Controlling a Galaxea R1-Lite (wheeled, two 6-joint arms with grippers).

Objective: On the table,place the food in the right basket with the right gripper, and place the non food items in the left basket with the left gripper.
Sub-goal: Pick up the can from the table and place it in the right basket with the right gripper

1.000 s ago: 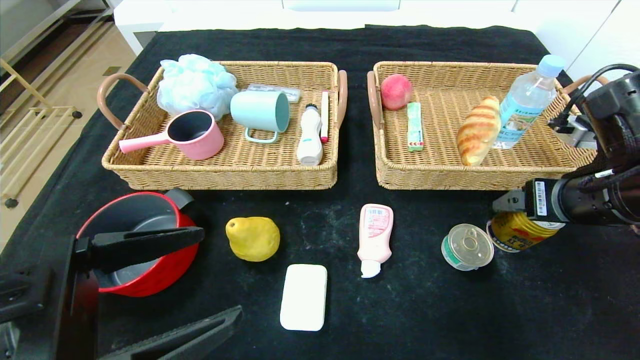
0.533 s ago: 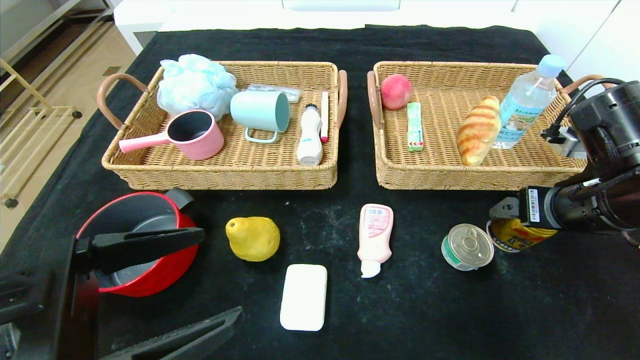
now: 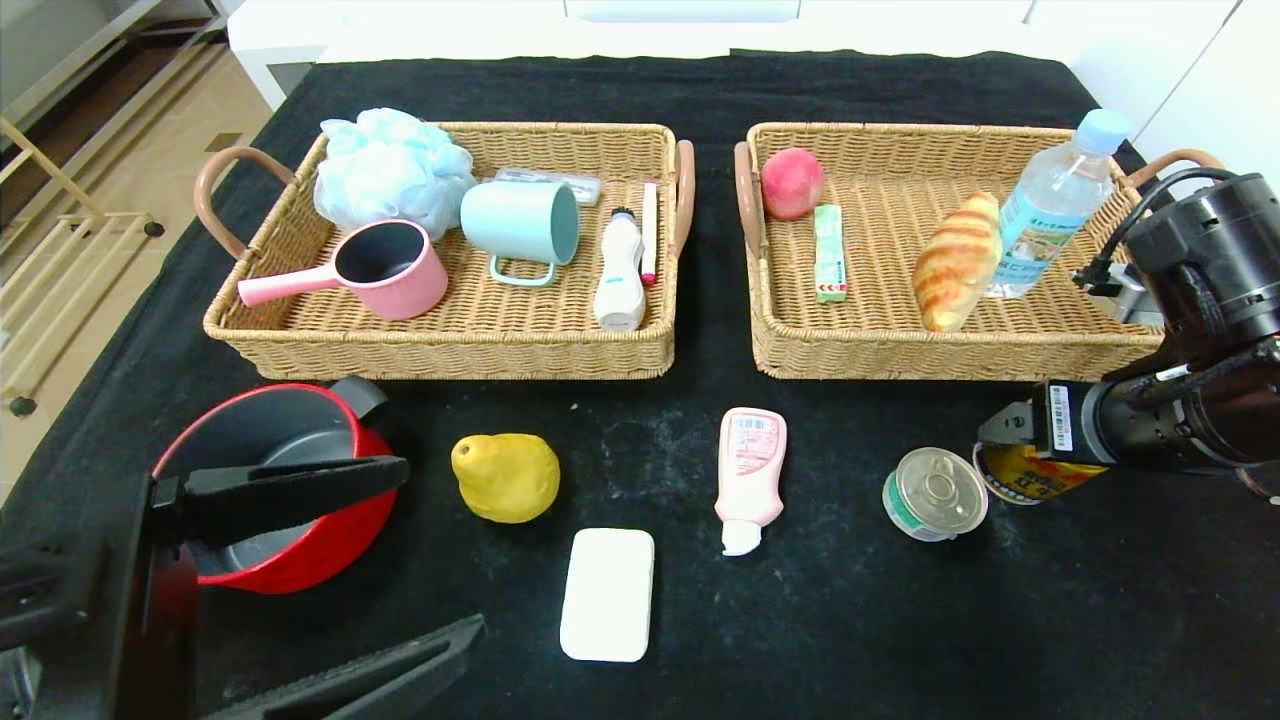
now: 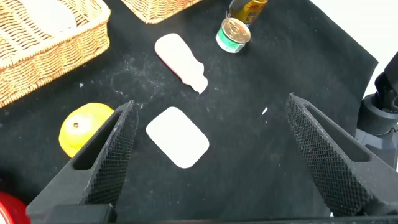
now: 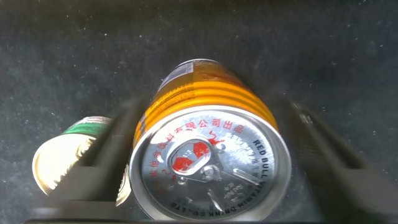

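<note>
My right claw (image 3: 1005, 432) low over near-right surface (image 3: 850, 620), fingers either side of yellow drink can (image 5: 208, 155); fingers blurred, can't tell if gripping. Can stands on surface, touching small tin (image 3: 935, 493) on its left, just near side of right basket (image 3: 900, 350). That basket holds peach (image 3: 792, 182), bread roll (image 3: 957, 260), water bottle (image 3: 1055, 205). My left claw (image 4: 211, 155) spread wide, near-left, beside red pot (image 3: 270, 480), holding nothing. Pear (image 3: 506, 476), white soap (image 3: 607, 594), pink bottle (image 3: 750, 475) lie on surface. Left basket (image 3: 440, 345) far left.
</note>
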